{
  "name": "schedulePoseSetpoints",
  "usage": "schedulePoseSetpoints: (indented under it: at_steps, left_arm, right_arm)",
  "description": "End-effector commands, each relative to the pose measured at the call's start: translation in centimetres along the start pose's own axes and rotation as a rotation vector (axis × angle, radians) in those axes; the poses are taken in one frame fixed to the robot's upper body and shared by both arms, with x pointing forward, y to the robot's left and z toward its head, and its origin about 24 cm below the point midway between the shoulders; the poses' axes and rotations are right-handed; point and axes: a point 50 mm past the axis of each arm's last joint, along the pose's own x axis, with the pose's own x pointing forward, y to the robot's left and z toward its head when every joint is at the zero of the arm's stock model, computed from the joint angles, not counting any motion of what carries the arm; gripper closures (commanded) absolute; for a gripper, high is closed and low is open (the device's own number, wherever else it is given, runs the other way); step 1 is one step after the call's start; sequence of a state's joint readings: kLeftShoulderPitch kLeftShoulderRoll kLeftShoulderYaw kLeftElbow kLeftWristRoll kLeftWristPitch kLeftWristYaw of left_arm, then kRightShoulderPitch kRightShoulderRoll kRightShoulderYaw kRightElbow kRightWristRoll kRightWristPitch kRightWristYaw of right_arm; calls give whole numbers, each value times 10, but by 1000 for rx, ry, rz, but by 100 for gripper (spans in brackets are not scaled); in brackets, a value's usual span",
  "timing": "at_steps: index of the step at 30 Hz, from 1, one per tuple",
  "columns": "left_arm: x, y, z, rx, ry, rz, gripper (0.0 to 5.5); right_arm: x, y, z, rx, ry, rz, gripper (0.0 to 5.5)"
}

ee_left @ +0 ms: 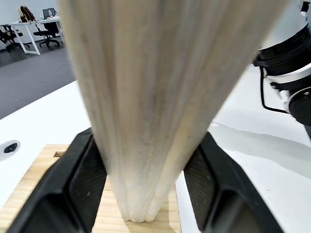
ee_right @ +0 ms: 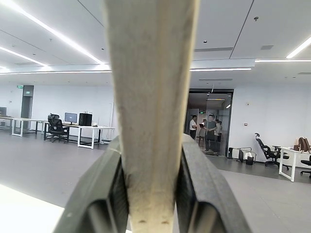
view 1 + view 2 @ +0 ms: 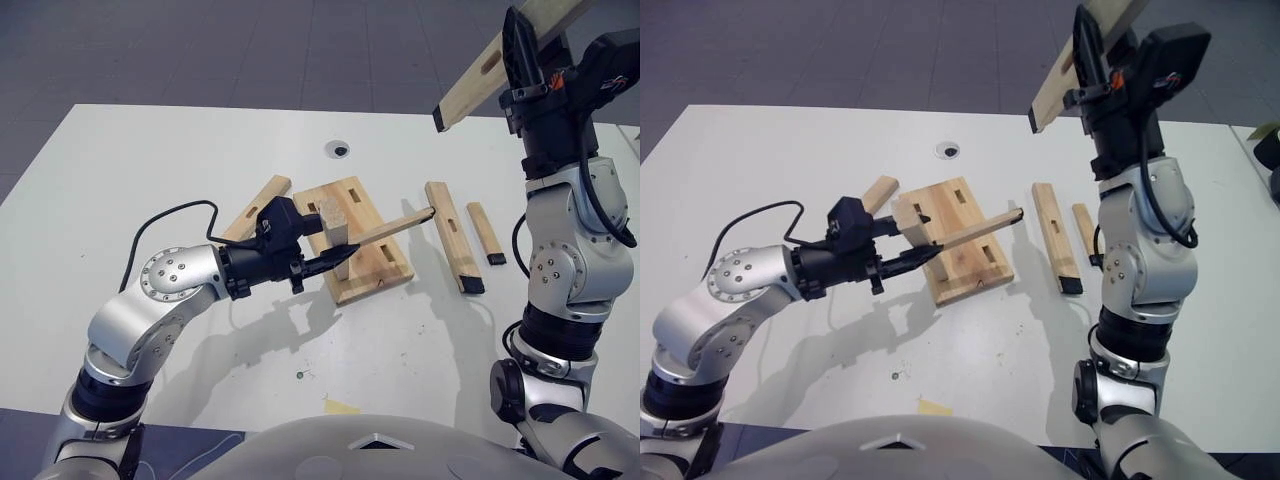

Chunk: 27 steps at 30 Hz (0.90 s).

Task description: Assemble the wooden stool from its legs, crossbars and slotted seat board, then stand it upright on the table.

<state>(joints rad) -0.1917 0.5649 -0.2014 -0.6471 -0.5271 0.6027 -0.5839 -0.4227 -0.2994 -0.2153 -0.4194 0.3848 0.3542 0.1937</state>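
The slotted seat board (image 3: pixel 372 262) lies flat mid-table, and a long wooden leg (image 3: pixel 335 216) stands upright on it. My left gripper (image 3: pixel 332 260) hovers at the board's near-left edge, shut on the upright leg, from which a thin crossbar (image 3: pixel 395 228) juts right over the board. In the left wrist view the upright leg sits between the black fingers (image 1: pixel 73 189). My right gripper (image 3: pixel 522 45) is raised high at the far right, shut on a long slotted leg (image 3: pixel 480 75) held tilted in the air. The same leg (image 2: pixel 150 121) shows between the pads in the right wrist view.
One leg (image 3: pixel 255 207) lies left of the board. Another leg (image 3: pixel 454 238) and a short crossbar (image 3: pixel 485 233) lie to its right. A round cable hole (image 3: pixel 340 149) sits behind the board, and a yellow scrap (image 3: pixel 340 405) near the table's front edge.
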Motion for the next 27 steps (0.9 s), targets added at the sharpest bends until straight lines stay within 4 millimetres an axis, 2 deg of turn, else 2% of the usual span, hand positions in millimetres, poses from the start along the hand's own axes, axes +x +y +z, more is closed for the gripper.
schedulePoseSetpoints:
  at_steps: [1, 5, 8, 14, 19, 27]
  left_arm:
    - [6, 15, -6, 108, 33, 95, 343]
    - [8, 17, -15, 161, 51, 109, 344]
    - [10, 16, -20, 162, 53, 114, 344]
    - [16, 17, -14, 161, 17, 111, 344]
    - [19, 18, -7, 160, -16, 114, 345]
    - [20, 15, -8, 134, -21, 98, 345]
  right_arm:
    - [-7, -12, -13, 136, 64, -34, 448]
    - [-17, -24, -24, 306, 147, -54, 448]
    - [-23, -24, -30, 331, 191, -34, 448]
    - [-31, -5, -45, 211, 263, 111, 448]
    - [-39, 1, -54, 180, 268, 127, 448]
    - [-45, 15, -62, 88, 209, 141, 448]
